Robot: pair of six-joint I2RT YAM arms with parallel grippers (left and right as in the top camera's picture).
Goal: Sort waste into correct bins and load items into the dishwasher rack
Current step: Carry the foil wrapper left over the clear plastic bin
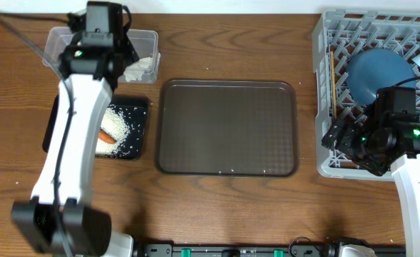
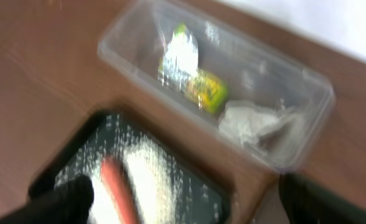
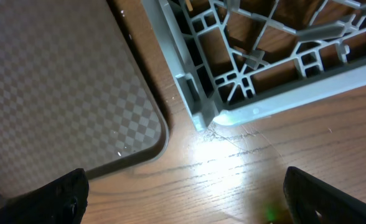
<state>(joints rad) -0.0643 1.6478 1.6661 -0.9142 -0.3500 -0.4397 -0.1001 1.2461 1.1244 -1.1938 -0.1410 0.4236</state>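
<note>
Crumpled wrapper (image 2: 192,74) and tissue (image 2: 251,121) lie inside the clear tub (image 2: 320,93) at the table's far left. Carrot (image 2: 117,186) and rice (image 2: 152,180) sit in the black tray (image 2: 96,124) just beside it. The left gripper (image 2: 192,202) hovers above the tub, jaws spread wide, holding nothing. The right gripper (image 3: 183,193), likewise wide and empty, hangs by the near corner of the dishwasher rack (image 3: 258,106). Waste appears sorted. Recommendation: lift the left arm straight up, clear of the tub wall, before any traverse.

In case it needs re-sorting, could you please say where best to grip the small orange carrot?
Probably its middle, from above, closing across its narrow width: the small orange carrot lies flat on loose white rice in the shallow black tray.
</note>
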